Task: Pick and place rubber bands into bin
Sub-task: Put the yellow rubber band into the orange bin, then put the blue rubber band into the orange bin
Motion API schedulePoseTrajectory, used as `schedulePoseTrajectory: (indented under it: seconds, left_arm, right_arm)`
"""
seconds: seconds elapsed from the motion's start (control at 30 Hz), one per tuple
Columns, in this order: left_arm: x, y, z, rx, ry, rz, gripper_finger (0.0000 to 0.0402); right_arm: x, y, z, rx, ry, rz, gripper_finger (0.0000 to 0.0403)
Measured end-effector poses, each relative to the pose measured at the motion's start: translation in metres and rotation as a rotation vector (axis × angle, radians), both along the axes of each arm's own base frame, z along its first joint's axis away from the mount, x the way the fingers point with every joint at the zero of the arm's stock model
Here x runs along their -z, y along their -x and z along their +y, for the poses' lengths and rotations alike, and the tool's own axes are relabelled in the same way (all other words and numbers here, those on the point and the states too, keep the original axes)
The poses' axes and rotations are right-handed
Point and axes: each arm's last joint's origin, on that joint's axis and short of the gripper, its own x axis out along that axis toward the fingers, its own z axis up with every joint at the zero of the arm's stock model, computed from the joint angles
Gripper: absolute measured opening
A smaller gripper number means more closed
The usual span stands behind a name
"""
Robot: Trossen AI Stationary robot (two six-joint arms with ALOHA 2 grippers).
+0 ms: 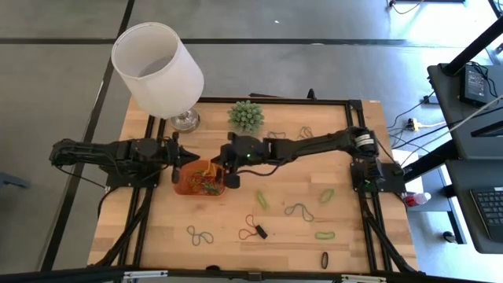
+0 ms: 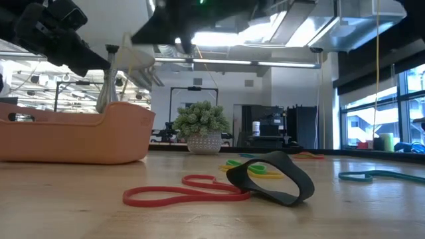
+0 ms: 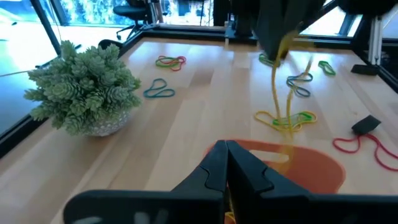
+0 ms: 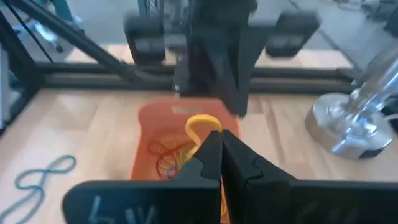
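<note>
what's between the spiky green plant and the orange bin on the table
In the high view, the right arm's tool and wrist reach across the stretch between the plant and the bin; its tool is shut on a yellow rubber band above the bin.

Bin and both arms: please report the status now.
Right gripper over the bin, jaws shut on a yellow rubber band hanging above it. Left gripper shut at the bin's left edge, empty. More rubber bands loose on table.

A robotics lab in an open office.
Beyond the counter [image 2: 372,206]: office chairs [image 3: 134,12], ceiling strip lights [image 2: 232,63], glass walls, a keyboard [image 1: 489,206] on a desk.
</note>
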Motion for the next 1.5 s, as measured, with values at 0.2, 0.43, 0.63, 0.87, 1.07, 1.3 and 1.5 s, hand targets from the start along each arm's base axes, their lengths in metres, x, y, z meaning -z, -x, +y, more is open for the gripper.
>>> schedulePoseTrajectory:
  seconds: [0.2, 0.43, 0.63, 0.87, 1.07, 1.3, 1.5]
  left_arm:
    - [0.001, 0.0, 0.0, -0.006, 0.018, 0.005, 0.0002]
    - [0.001, 0.0, 0.0, -0.011, 0.033, 0.003, 0.0002]
    - [0.001, 0.0, 0.0, -0.012, 0.035, 0.003, 0.0002]
    - [0.005, 0.002, 0.0, -0.017, 0.043, 0.044, 0.0003]
    - [0.012, -0.001, -0.002, 0.032, 0.052, 0.129, 0.0002]
    - [0.016, -0.006, -0.002, 0.017, 0.088, 0.173, 0.0002]
    - [0.011, -0.018, -0.003, -0.002, 0.125, 0.229, 0.0002]
  right_arm:
    - [0.049, -0.018, 0.001, 0.001, -0.004, 0.045, 0.001]
    - [0.079, -0.019, 0.001, 0.026, -0.048, 0.16, 0.0044]
    - [0.072, -0.017, 0.001, 0.027, -0.047, 0.186, 0.0096]
    - [0.042, -0.012, 0.0, -0.02, 0.049, 0.38, 0.0132]
    - [0.023, 0.001, 0.003, -0.054, 0.09, 0.382, 0.0133]
    - [0.01, 0.054, 0.0, 0.001, 0.047, 0.302, 0.0133]
    - [0.032, 0.133, 0.005, 0.131, -0.016, 0.237, 0.0133]
